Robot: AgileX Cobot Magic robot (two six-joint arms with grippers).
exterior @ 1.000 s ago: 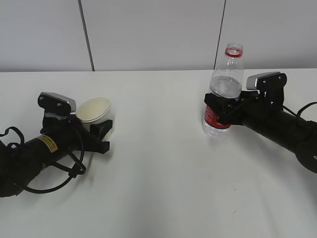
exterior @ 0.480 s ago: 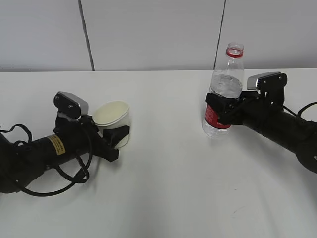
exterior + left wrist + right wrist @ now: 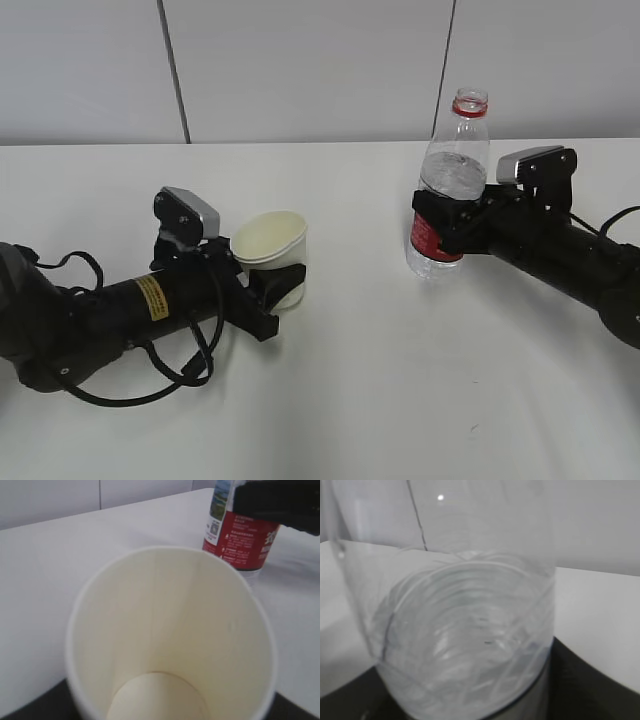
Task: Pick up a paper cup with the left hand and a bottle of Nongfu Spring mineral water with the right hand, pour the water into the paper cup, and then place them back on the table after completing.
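Where the white table spreads beneath both arms, we see our right hand with fingers pinching a clear uncapped bottle at its red label, upright, water showing partway up. Our left hand has fingers clamped around a cream, empty paper cup, tilted slightly.
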